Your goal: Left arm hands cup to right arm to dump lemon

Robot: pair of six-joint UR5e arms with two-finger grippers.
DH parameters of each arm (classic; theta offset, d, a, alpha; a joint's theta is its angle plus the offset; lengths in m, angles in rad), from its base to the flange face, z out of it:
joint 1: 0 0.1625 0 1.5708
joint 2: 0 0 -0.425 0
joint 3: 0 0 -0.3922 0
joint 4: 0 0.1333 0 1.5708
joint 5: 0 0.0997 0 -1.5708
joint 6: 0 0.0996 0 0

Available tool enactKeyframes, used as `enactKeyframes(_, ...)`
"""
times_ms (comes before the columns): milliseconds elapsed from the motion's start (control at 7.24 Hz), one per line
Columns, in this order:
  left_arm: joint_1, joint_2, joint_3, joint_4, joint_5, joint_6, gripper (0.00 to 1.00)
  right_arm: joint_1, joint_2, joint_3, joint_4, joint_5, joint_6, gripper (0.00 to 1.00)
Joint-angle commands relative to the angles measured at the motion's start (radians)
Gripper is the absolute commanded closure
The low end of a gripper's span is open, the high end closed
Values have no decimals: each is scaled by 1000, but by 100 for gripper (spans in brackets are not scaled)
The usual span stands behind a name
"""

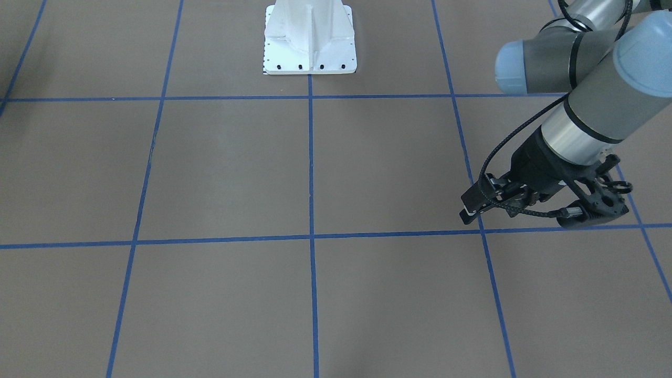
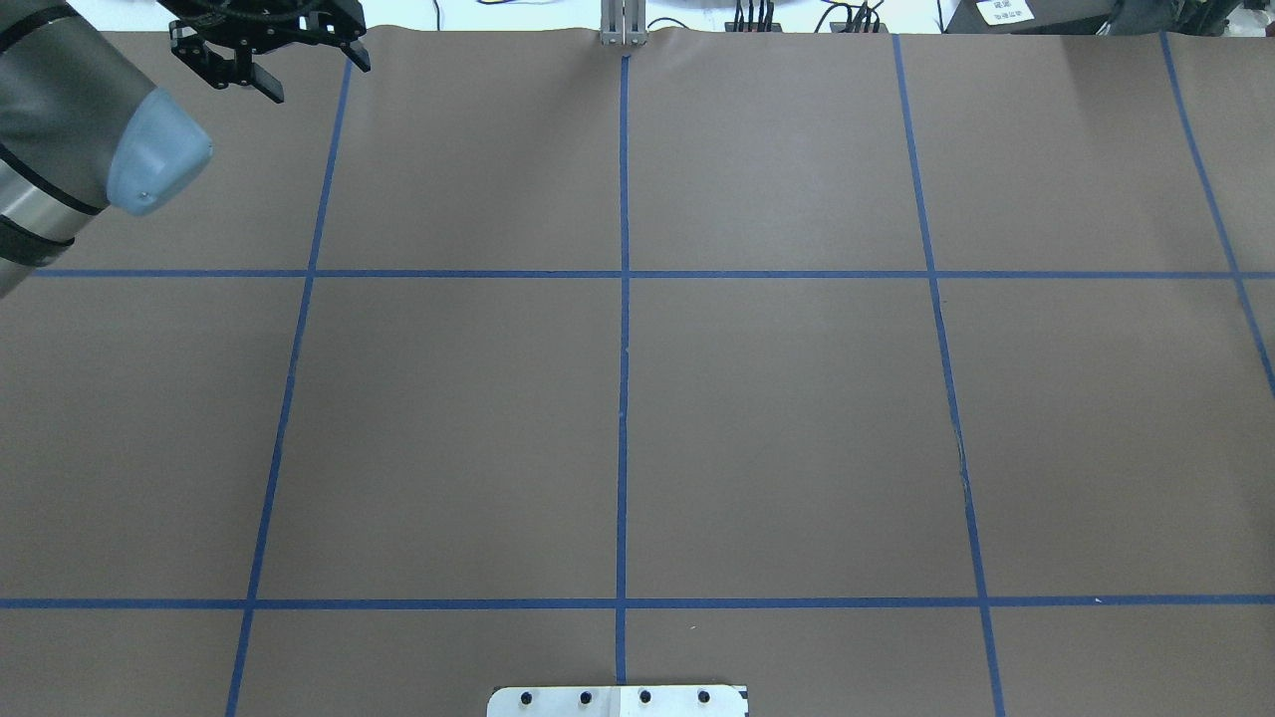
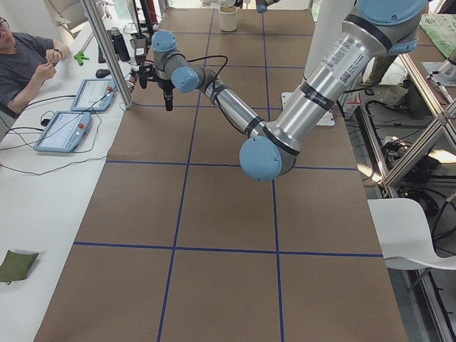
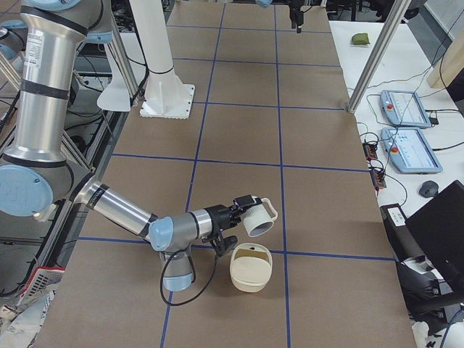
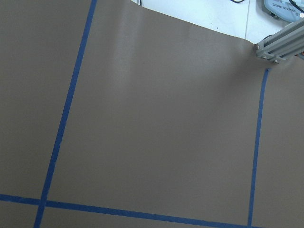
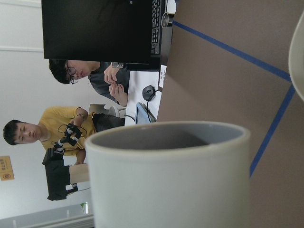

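The cup [image 4: 255, 218] is in the air at the right end effector [image 4: 243, 210], well away from the white pedestal [image 4: 163, 72], toward the robot's right end of the brown tabletop [image 4: 239, 138]. It lies tipped on its side, with its mouth turned sideways and away from the pedestal and its squarish handle pointing away from the right arm [image 4: 116, 206]. Only the side view shows the right end effector, and its fingers clamp the cup. In the right wrist view the cup [image 6: 168, 175] fills the lower frame, showing a cream wall and a grey inside. Near the cup, farther still from the pedestal, a cream bowl [image 4: 250, 279] stands on the tabletop, apart from the cup.

The left arm [image 1: 588, 115] reaches the other way from the pedestal, out toward the operators' edge of the tabletop. The left end effector [image 1: 469, 206] hangs above the brown surface with its fingers spread and nothing between them. A braided black cable [image 1: 499, 149] loops beside it
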Motion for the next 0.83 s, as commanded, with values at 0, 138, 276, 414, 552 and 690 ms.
enactKeyframes(0, -2, -7, 0, 4, 0, 0, 0, 24, 13, -35, 4, -3, 182, 79)
enactKeyframes(138, -2, -9, -2, 6, 0, 0, 0, 24, 13, -37, 4, -3, 271, 79)
enactKeyframes(276, -2, -12, 0, 7, 0, 0, 0, 26, 7, -41, 4, -3, 320, 79)
enactKeyframes(414, -2, -13, 0, 7, 0, 0, 0, 30, 0, -43, 6, -3, 398, 79)
enactKeyframes(552, -2, -18, 0, 7, 0, -1, 0, 67, -12, -44, 4, -2, 472, 79)
enactKeyframes(690, -2, -20, 0, 9, 0, -2, 0, 91, -21, -52, 4, 0, 530, 77)
